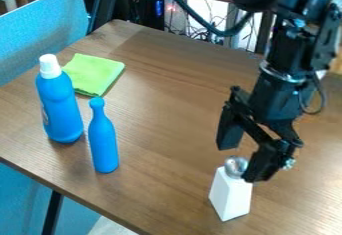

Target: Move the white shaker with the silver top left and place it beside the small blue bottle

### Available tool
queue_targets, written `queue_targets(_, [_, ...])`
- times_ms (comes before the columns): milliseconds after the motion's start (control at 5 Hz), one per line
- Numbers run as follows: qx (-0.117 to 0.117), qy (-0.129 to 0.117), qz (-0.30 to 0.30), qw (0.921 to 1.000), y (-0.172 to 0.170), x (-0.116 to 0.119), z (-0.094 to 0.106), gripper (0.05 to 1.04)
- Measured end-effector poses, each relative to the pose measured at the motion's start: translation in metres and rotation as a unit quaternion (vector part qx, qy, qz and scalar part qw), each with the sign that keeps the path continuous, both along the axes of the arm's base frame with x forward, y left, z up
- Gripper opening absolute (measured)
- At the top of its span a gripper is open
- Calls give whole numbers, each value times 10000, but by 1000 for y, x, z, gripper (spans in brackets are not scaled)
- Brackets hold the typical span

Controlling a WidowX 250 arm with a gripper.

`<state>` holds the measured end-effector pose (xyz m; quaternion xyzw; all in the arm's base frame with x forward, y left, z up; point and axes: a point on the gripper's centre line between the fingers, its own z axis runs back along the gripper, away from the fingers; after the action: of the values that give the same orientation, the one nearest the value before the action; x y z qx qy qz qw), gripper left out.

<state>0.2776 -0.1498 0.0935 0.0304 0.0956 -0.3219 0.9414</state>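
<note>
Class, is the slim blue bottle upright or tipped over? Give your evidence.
Upright: the slim blue bottle stands on its base on the table, its narrow neck pointing up.

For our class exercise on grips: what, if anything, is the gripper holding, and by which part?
Nothing is held: the gripper hangs open at the silver top of the white container.

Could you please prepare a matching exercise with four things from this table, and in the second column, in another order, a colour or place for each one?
Things:
1. Cloth
2. Larger bottle
3. Slimmer bottle
4. Shaker

Descriptions:
A. Blue from top to bottom
B. Nearest the pincer
C. Green, lying flat
D. Blue with a white cap

Right pairs: 1-C, 2-D, 3-A, 4-B
</note>
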Motion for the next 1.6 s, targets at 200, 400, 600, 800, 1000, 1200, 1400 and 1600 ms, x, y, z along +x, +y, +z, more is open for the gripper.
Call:
queue_targets(200, [158,270,35,9995,-1,-2,-14,1001])
queue_targets(400, [122,678,106,9976,-7,-7,-25,1001])
queue_targets(600, [204,851,131,9961,-5,-9,-34,949])
queue_targets(800, [128,892,91,9959,-7,-10,-34,704])
queue_targets(1000, [204,1008,151,9946,-5,-13,-32,645])
queue_targets(1200, [335,1002,516,9931,10,-19,-12,645])
queue_targets(1400, [156,940,1315,9867,47,-36,12,645])
queue_targets(1600, [175,1013,1869,9770,71,-63,12,645])
